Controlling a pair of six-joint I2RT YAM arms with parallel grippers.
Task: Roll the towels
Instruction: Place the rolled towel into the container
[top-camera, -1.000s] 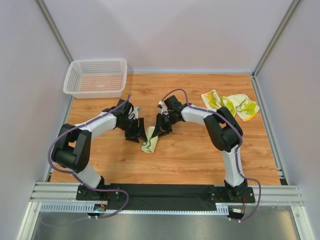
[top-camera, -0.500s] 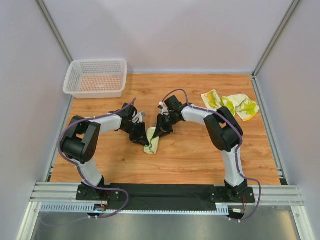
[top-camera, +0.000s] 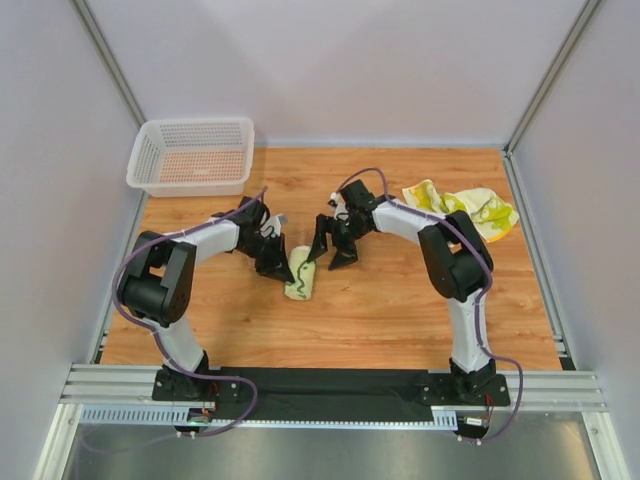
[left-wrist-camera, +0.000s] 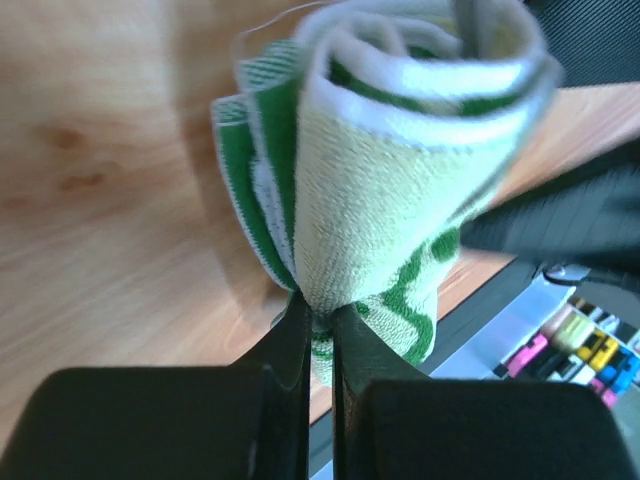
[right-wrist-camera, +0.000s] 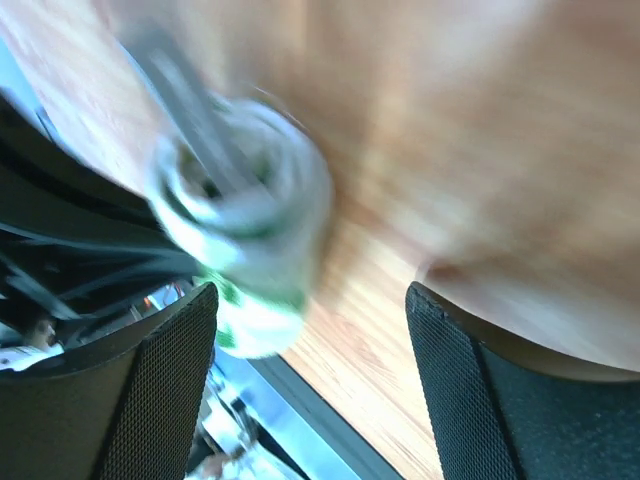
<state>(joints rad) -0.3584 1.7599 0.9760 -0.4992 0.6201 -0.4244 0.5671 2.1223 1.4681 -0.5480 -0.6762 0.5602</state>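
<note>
The left fingers (left-wrist-camera: 296, 345) pinch the rolled towel (left-wrist-camera: 400, 200); the right fingers (top-camera: 341, 259) stand open beside it. Basket (top-camera: 190, 158) and loose towels (top-camera: 462, 208) lie well apart.

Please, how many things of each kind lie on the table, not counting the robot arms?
Rolled towel: 1
Unrolled towels: 2 seen, overlapping; perhaps more hidden
White mesh basket: 1
Total: at least 4
</note>
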